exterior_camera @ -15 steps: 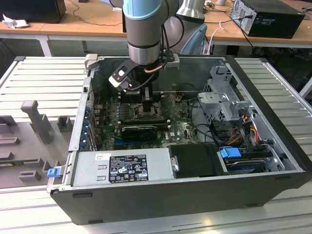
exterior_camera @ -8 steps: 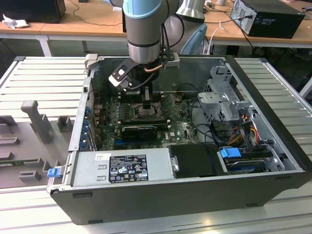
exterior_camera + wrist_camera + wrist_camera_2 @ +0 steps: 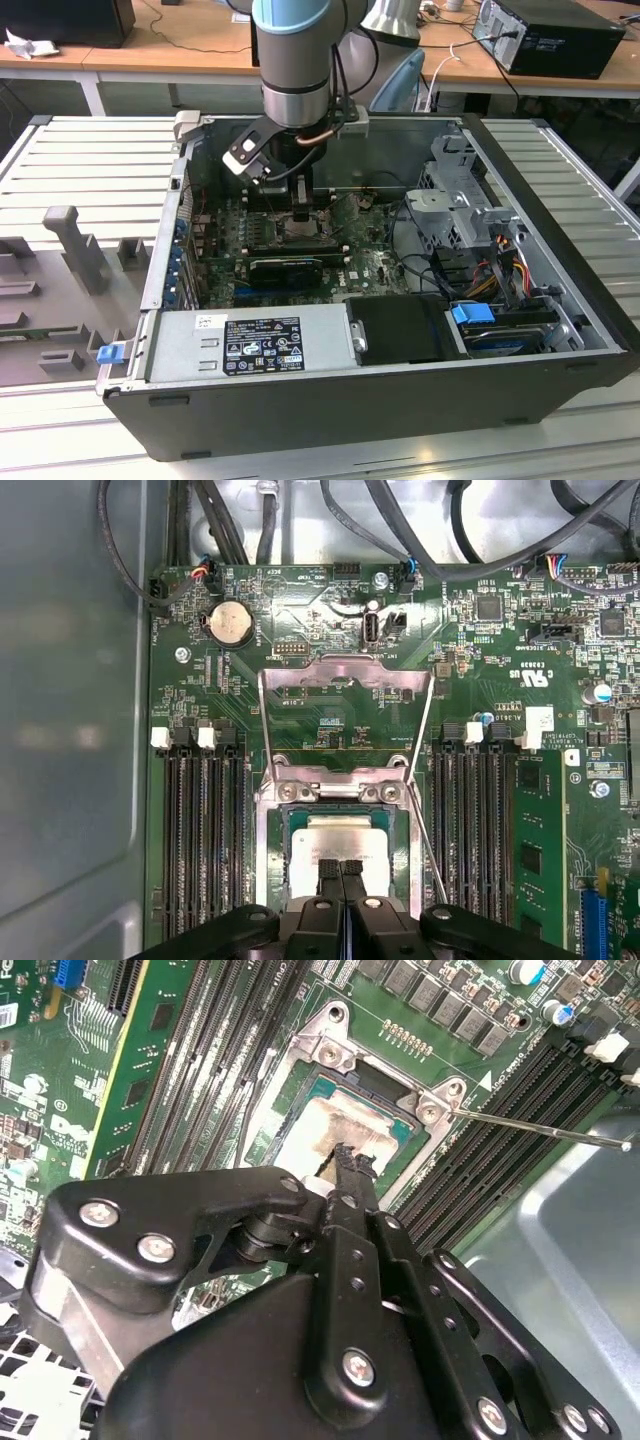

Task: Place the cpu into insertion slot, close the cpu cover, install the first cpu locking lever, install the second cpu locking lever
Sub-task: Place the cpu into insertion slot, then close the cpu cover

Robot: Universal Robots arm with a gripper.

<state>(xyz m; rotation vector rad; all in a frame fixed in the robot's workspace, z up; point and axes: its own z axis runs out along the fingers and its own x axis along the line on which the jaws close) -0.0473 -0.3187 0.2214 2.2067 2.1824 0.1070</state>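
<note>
The gripper – fingers pressed together – has its tips on the cpu, seated in the insertion slot. The cpu cover is swung open – white print dots the motherboard

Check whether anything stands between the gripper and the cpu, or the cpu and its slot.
Nothing visible does. The pale silver square cpu lies in the silver-rimmed insertion slot, with the black gripper shut right at its top. The windowed metal cpu cover is swung open, clear of both.

At the frame's centre the cpu is seen seated in the insertion slot; the gripper is held over it, fingers pressed together; memory slots are ranged on both sides.
</note>
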